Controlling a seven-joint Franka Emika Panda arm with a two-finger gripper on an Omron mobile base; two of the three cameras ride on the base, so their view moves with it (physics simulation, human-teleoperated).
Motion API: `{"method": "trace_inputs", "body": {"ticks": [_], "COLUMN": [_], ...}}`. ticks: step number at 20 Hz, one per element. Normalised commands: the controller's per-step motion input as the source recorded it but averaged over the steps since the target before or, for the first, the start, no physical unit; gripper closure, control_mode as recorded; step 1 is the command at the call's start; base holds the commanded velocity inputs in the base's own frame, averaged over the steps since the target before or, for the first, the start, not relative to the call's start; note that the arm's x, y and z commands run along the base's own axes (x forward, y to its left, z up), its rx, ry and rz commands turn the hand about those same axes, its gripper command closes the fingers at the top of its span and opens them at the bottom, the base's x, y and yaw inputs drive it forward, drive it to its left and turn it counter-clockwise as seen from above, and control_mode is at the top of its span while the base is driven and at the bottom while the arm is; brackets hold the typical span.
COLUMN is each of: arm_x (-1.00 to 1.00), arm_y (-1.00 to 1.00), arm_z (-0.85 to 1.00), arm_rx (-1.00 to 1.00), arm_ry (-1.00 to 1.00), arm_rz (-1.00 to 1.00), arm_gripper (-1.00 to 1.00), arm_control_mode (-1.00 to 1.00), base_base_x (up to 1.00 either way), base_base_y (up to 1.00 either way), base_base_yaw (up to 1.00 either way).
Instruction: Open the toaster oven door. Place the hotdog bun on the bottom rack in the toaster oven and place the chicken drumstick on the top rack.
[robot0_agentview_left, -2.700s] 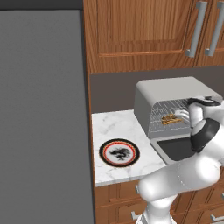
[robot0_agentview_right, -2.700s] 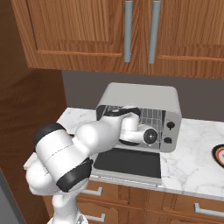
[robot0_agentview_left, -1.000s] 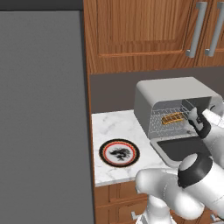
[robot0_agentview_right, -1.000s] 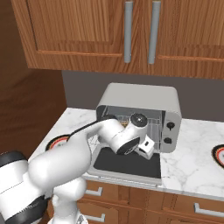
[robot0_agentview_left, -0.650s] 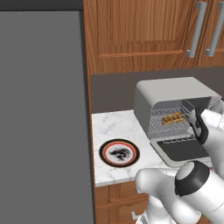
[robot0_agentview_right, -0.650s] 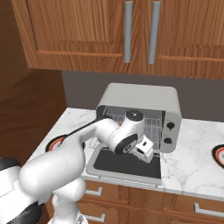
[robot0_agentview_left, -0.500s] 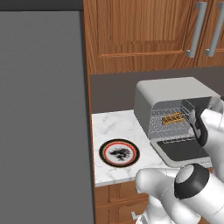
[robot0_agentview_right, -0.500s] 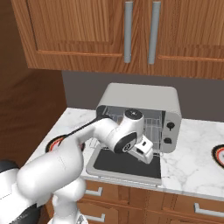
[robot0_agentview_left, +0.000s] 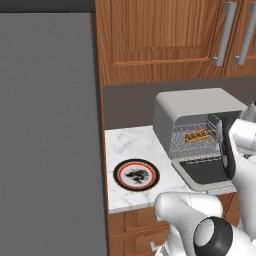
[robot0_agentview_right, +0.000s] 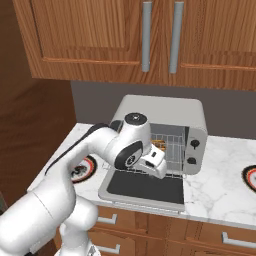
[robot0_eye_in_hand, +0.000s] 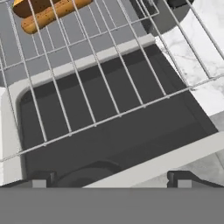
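The toaster oven (robot0_agentview_left: 195, 102) (robot0_agentview_right: 165, 107) stands on the counter with its door (robot0_agentview_left: 202, 172) (robot0_agentview_right: 145, 187) (robot0_eye_in_hand: 109, 135) folded down flat. The hotdog bun (robot0_agentview_left: 196, 135) (robot0_agentview_right: 159, 145) (robot0_eye_in_hand: 50, 13) lies on a wire rack inside; I cannot tell which rack. My gripper (robot0_agentview_right: 158, 170) (robot0_eye_in_hand: 111, 179) hangs just outside the oven mouth above the door, open with nothing between its fingers. On a round plate (robot0_agentview_left: 119, 176) left of the oven is a dark printed pattern.
A wire rack (robot0_eye_in_hand: 87, 87) sticks out over the door, right in front of the hand. A tall grey panel (robot0_agentview_left: 47, 130) walls off the counter's left end. Wooden cabinets (robot0_agentview_right: 150, 35) hang above. Another plate (robot0_agentview_right: 250, 177) sits at the far right.
The hand has drawn back a little from the oven mouth and the elbow has swung lower. The jaws stay wide open. The bun has stayed on its rack.
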Motion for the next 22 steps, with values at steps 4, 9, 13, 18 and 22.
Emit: {"method": "trace_inputs", "body": {"ticks": [4, 9, 13, 18, 22], "arm_x": [-0.01, 0.00, 0.00, 0.00, 0.00], "arm_y": [0.70, 0.32, 0.00, 0.00, 0.00], "arm_z": [0.00, 0.00, 0.00, 0.00, 0.00], "arm_rx": [-0.19, -0.03, 0.00, 0.00, 0.00], "arm_ry": [-0.02, 0.00, 0.00, 0.00, 0.00], "arm_rz": [0.01, 0.00, 0.00, 0.00, 0.00], "arm_gripper": [-1.00, -1.00, -1.00, -1.00, -1.00], "arm_control_mode": [-1.00, -1.00, -1.00, -1.00, -1.00], "base_base_x": [0.00, 0.00, 0.00, 0.00, 0.00], "base_base_y": [0.00, 0.00, 0.00, 0.00, 0.00], "base_base_yaw": [0.00, 0.00, 0.00, 0.00, 0.00]}}
